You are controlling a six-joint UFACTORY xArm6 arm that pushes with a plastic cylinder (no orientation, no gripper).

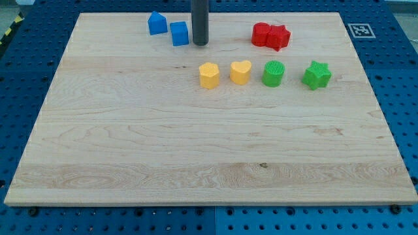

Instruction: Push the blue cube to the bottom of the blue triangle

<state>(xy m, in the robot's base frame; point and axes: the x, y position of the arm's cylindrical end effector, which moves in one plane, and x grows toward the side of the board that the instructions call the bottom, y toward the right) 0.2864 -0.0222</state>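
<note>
Looking down the board, I see my rod cut off by the view's top edge, so only its lower stretch shows; my tip [200,44] rests on the wooden board [196,150] just to the view's right of the blue cube [179,33]. Whether tip and cube touch, I cannot tell; at most a sliver of wood shows between them. I have no fingers to open or close, only this straight dark rod.

The blue cube sits near the view's top edge, just to the right of and slightly below the blue triangle [156,23], the two nearly touching. The triangle's shape is hard to read; it looks like a small peaked block.

Two red blocks stand pressed together further to the view's right: a red block [262,34] with rounded sides and a red star-like block [280,37], their outlines running into each other so the exact shapes are unclear.

Below, a row of four stands apart from one another: a yellow block [209,75] with angled sides, a yellow heart [240,72], a green round block [273,73] and a green star [317,75].

Counting by colour: two blue, two red, two yellow, two green, eight blocks in all. A black-and-white marker [360,29] sits at the board's top right corner, on the blue pegboard table [398,98].
</note>
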